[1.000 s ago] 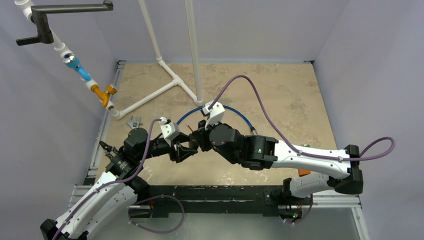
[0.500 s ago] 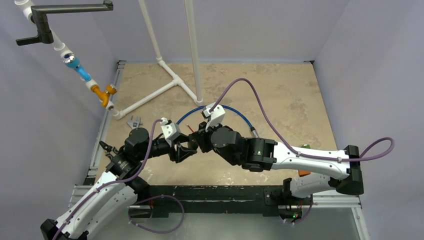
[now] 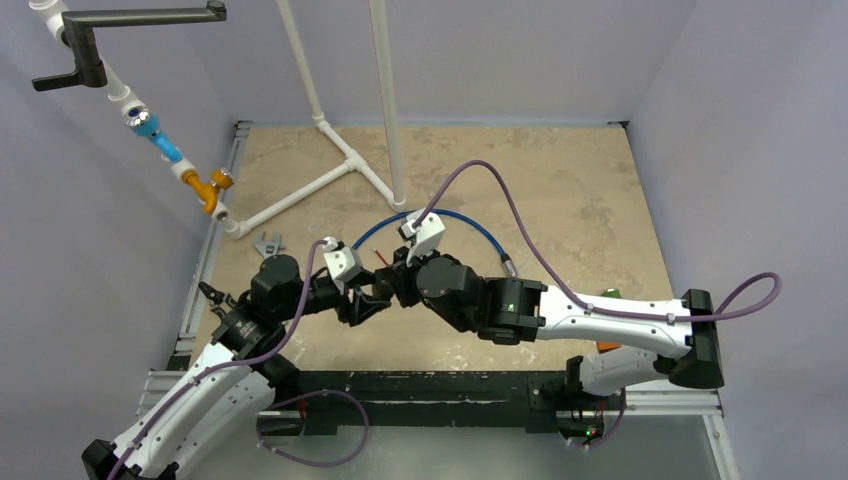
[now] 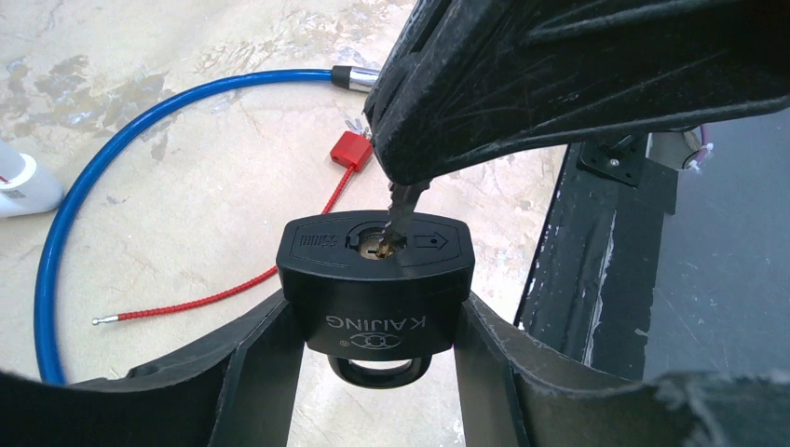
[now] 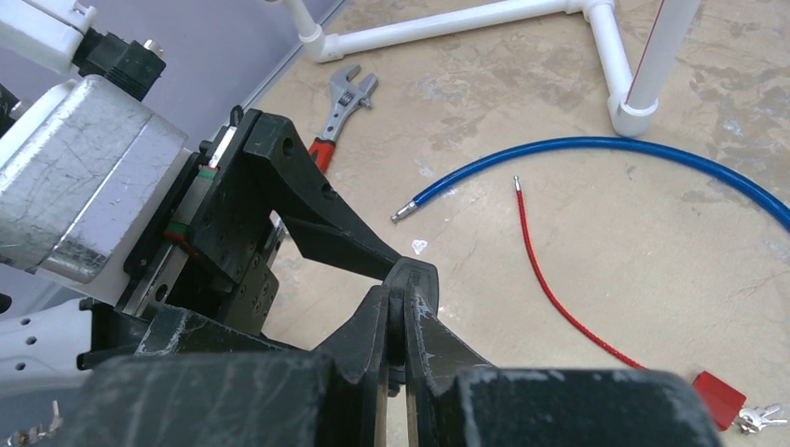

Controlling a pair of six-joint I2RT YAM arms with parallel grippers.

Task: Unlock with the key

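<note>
- left gripper (image 4: pixel 373 315), about half open, clamps the black rectangular padlock (image 4: pixel 373 289) by its flanks;
- brass keyway (image 4: pixel 374 246) faces up; slim silver key (image 4: pixel 401 207) enters it, leaning toward 1 o'clock;
- right gripper (image 5: pixel 402 312), at 12 o'clock, pinched tight on the key.

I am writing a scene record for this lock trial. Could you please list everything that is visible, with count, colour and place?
padlock: one, black, held above the table
key: one, silver, tip at the padlock's keyhole
cable: one, blue, curved on the table
tag: one, red with a red wire, inside the cable's curve
spare keys: small bunch, silver, beside the tag
wrench: one, silver with a red handle, near the pipe frame
pipe frame: one, white, far left
table: one, beige
left end effector: black, clamps the padlock
right end effector: black, pinches the key
</note>
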